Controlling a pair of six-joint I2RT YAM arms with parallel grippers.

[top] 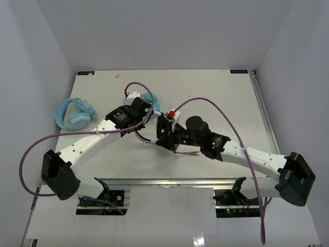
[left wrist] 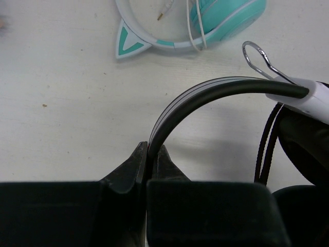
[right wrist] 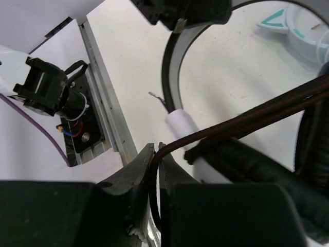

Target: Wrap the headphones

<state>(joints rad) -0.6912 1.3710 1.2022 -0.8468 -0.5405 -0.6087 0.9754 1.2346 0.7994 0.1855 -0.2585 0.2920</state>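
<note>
Where the tips of the two arms were close together over the middle of the bench (top: 216,87), the top view showed the black-and-white headphones (top: 197,125) between them, with teal cat-ear headphones (top: 141,98) just behind and light-blue headphones (top: 76,114) well apart at the left. From the left wrist, the left gripper (left wrist: 149,160) had its jaws clamped on the thin black headband (left wrist: 221,90). From the right wrist, the right gripper (right wrist: 156,152) had its jaws pinched on the braided black cable (right wrist: 247,121)
</note>
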